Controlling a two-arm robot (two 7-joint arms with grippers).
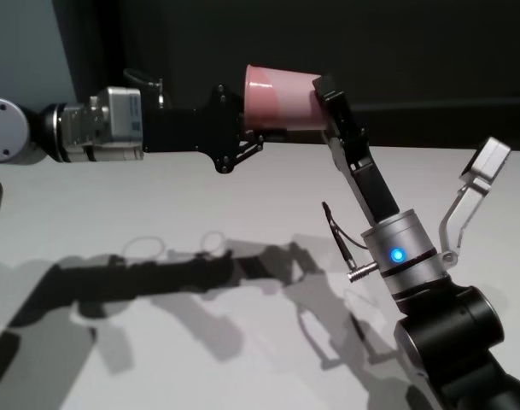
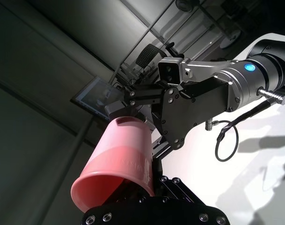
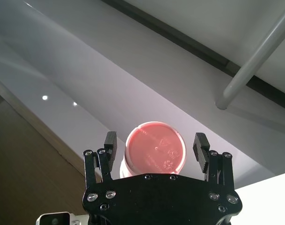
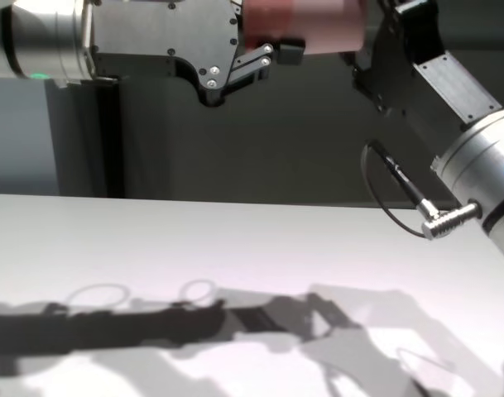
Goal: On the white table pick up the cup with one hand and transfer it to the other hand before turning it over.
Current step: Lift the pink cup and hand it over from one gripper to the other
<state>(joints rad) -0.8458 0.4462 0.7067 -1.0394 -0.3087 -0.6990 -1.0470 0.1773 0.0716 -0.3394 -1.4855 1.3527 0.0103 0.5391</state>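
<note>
Cup [image 1: 281, 96] sideways between left gripper [image 1: 251, 128], right gripper [image 1: 328, 102]

the right gripper [image 3: 155, 147] points upward, its two black fingertips [image 3: 110, 141] standing either side of the cup [image 3: 155, 155], whose flat pink base faces the camera; contact with the cup's sides is unclear.

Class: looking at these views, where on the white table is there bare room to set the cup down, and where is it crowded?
The white table is bare below both arms, carrying only their shadows. The crowding is in the air: the left hand and right hand meet at the cup.
</note>
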